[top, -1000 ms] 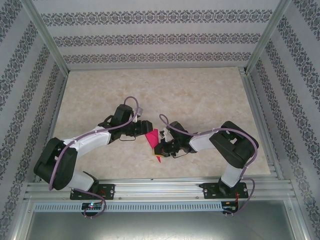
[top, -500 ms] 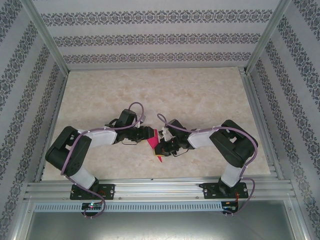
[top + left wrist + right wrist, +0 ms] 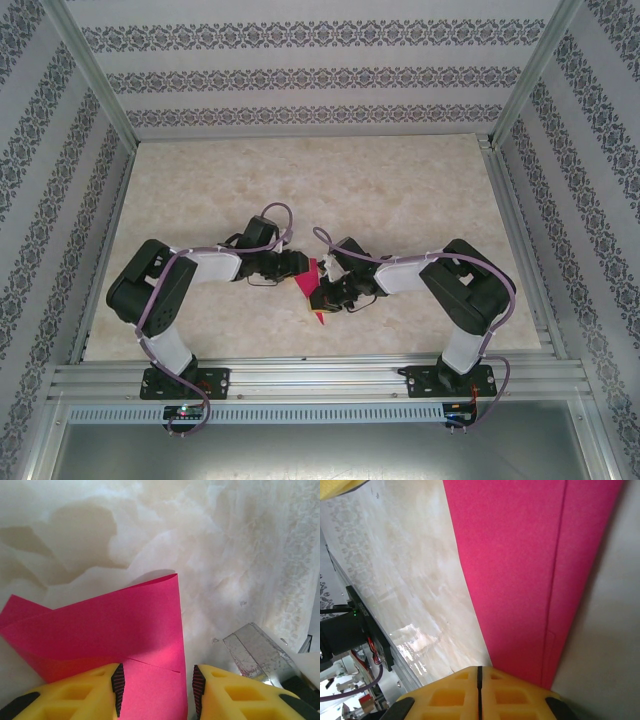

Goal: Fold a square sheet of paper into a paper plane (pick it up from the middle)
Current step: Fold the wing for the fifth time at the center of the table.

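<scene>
Step in hand, judged from the sheet's condition: an intermediate fold. The sheet of paper [image 3: 115,625] is already doubled over, one layer lying on another, with a straight crease [image 3: 559,555] along it. It has a sharp point but no centre ridge yet, so most of the plane is not yet formed. The left pincer [image 3: 156,680] is spread. Its two yellow fingers [image 3: 75,695] stand on either side of the sheet's near edge, and the pink face shows in the gap between them, so nothing is pinched. Ahead of its fingertips the sheet appears to lift off the counter [image 3: 210,545] and casts a shadow past its far edge. The right pincer [image 3: 480,672] is pressed together. The sheet runs forward from its tips, just right of the seam between the fingers; whether a corner is nipped there cannot be told. Seen from above, the sheet sits between the two pincers, close against both. Next move, as judged: close the left pincer on the edge it straddles while the right pincer steadies the opposite end. This calls for a light, square grip, since thin paper can buckle or tear if the pincers pull apart or twist.
</scene>
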